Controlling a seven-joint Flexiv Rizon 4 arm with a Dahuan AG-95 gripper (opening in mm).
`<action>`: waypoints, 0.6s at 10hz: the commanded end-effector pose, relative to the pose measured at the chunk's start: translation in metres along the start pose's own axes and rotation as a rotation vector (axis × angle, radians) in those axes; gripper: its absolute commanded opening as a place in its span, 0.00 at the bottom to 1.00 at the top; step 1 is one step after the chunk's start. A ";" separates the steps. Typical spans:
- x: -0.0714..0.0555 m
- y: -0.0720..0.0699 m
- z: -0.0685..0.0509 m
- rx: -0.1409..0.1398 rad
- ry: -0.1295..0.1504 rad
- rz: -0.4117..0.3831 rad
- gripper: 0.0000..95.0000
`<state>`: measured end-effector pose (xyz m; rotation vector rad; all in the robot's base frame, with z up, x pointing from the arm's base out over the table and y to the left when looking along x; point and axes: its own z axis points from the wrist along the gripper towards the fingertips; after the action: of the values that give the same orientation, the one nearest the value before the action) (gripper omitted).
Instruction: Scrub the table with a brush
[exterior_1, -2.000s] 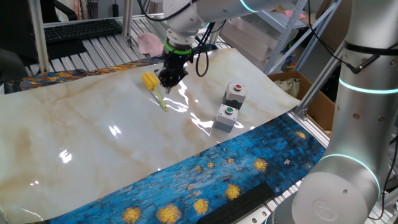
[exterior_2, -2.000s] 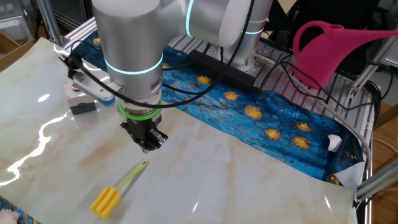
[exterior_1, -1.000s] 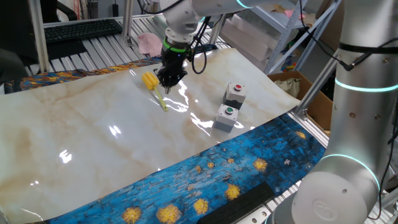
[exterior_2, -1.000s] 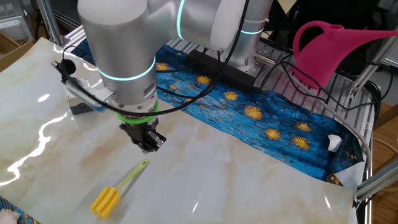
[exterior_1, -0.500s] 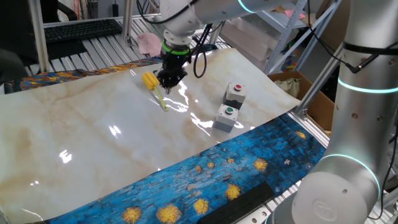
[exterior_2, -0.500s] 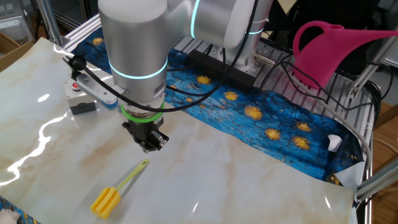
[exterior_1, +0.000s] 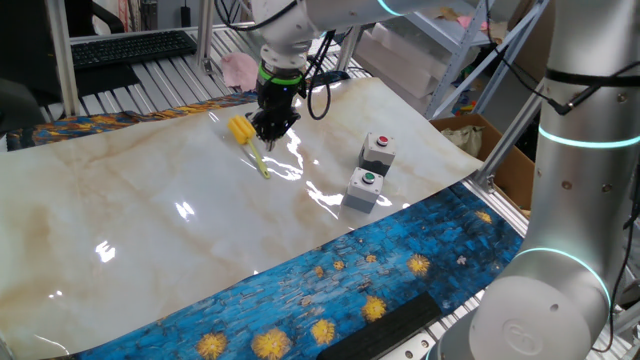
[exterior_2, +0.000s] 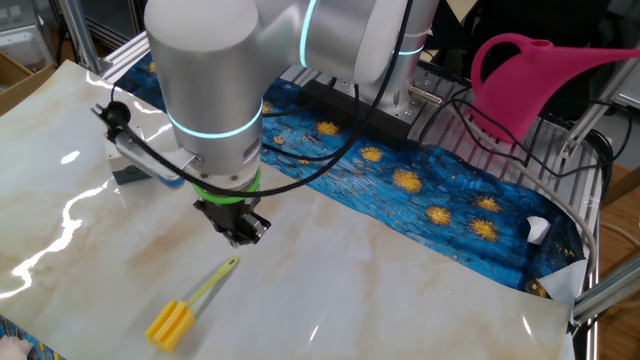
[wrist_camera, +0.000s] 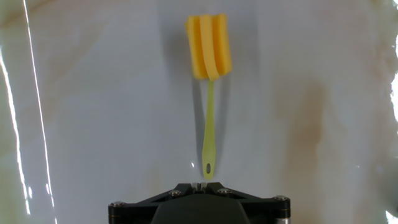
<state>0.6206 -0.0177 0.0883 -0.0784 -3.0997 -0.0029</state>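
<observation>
Nothing scrubbed yet imo: brush (wrist_camera: 208, 62) lies loose near the table's (exterior_1: 150, 230) far edge, gripper (exterior_2: 240, 236) above its handle end, the fingers are shut.

Brush (exterior_2: 190, 303), two button boxes (exterior_1: 370, 172) on table (exterior_1: 150, 240)

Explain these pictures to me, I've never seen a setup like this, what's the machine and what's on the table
The machine is a robot arm, and its gripper is the part that grabs things. Two pictures come from fixed cameras on different sides of the marble-patterned table. The third comes from a camera on the hand, looking down past the jaws. A yellow brush lies flat on the table, its thin handle pointing toward the hand. Nothing is held: the gripper hangs near the tip of the handle. The jaws are shut. Two grey button boxes also sit on the table, and a pink watering can stands off to one side.
</observation>
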 end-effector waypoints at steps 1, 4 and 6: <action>-0.001 -0.002 0.005 -0.011 -0.034 0.025 0.40; -0.011 -0.008 0.019 -0.011 -0.072 0.032 0.40; -0.023 -0.008 0.027 -0.013 -0.074 0.038 0.40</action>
<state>0.6452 -0.0260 0.0588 -0.1421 -3.1683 -0.0257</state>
